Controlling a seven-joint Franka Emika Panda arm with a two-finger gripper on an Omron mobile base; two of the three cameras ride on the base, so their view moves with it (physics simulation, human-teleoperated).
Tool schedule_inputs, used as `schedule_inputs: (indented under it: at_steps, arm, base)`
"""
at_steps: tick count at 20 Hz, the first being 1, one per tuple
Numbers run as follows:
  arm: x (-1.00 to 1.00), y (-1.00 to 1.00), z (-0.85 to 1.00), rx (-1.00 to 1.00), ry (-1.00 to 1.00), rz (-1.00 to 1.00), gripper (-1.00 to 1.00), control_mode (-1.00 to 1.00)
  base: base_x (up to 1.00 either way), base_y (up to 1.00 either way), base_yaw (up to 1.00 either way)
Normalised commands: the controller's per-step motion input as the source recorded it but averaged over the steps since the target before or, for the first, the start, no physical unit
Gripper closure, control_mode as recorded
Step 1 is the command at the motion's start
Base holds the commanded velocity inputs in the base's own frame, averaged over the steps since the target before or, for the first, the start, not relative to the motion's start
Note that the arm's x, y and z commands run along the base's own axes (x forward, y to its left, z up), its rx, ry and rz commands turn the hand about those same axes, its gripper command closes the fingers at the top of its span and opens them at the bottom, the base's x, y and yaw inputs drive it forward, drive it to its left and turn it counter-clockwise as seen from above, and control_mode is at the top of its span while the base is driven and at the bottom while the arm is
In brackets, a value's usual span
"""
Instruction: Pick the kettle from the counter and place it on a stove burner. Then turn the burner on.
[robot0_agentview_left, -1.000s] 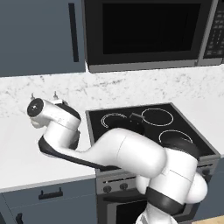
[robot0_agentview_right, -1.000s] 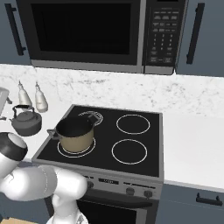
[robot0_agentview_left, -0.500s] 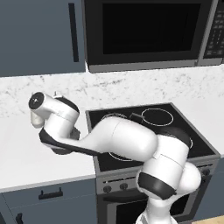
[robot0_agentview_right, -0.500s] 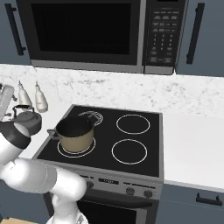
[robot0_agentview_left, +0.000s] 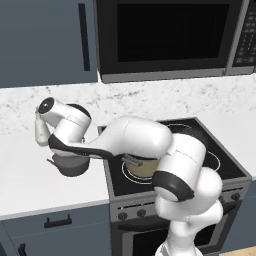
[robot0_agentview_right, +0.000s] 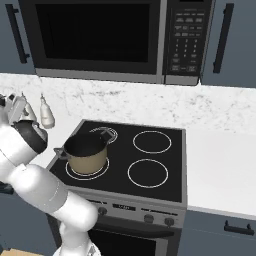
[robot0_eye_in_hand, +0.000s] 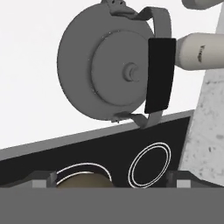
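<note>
Now the arm (robot0_agentview_left: 130, 142) is reaching further back than a second ago; I am watching it stretch out over the counter (robot0_agentview_left: 30, 175) until the wrist is hanging above the kettle (robot0_agentview_left: 70, 165). That is putting me in the approach for the pick, nothing lifted yet. The kettle is sitting on the white counter just beside the left edge of the cooktop (robot0_agentview_right: 150, 165), near the two condiment bottles. In the hand view I am looking straight down on the kettle (robot0_eye_in_hand: 109, 68), its handle arching off-centre to one side of the lid knob. The gripper (robot0_eye_in_hand: 111, 180) is standing wide open and empty, only its fingertips (robot0_eye_in_hand: 43, 178) showing. The tan pot (robot0_agentview_right: 86, 152) is occupying one front burner; the large free burner (robot0_agentview_right: 148, 173) is waiting. From the base views the arm is covering most of the kettle, so I am not able to judge the height above the handle.
</note>
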Motion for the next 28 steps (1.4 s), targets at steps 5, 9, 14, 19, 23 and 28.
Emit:
schedule_inputs:
  at_steps: [5, 9, 14, 19, 23, 28]
  arm:
    - [0.31, 0.26, -0.26, -0.16, 0.03, 0.00, -1.00, -1.00]
    - [0.33, 0.34, -0.22, -0.16, 0.01, 0.00, -1.00, -1.00]
    - [0.36, 0.30, -0.11, -0.11, 0.00, 0.00, -1.00, -1.00]
    - [0.32, 0.29, -0.02, -0.07, 0.02, 0.00, -1.00, -1.00]
    - [0.20, 0.25, 0.00, -0.02, 0.03, 0.00, -1.00, -1.00]
    - [0.01, 0.06, 0.00, -0.01, 0.01, 0.00, -1.00, -1.00]
  base:
    - [0.00, 0.00, 0.00]
    - [0.00, 0.00, 0.00]
    - [0.00, 0.00, 0.00]
    - [0.00, 0.00, 0.00]
    - [0.00, 0.00, 0.00]
    - [0.00, 0.00, 0.00]
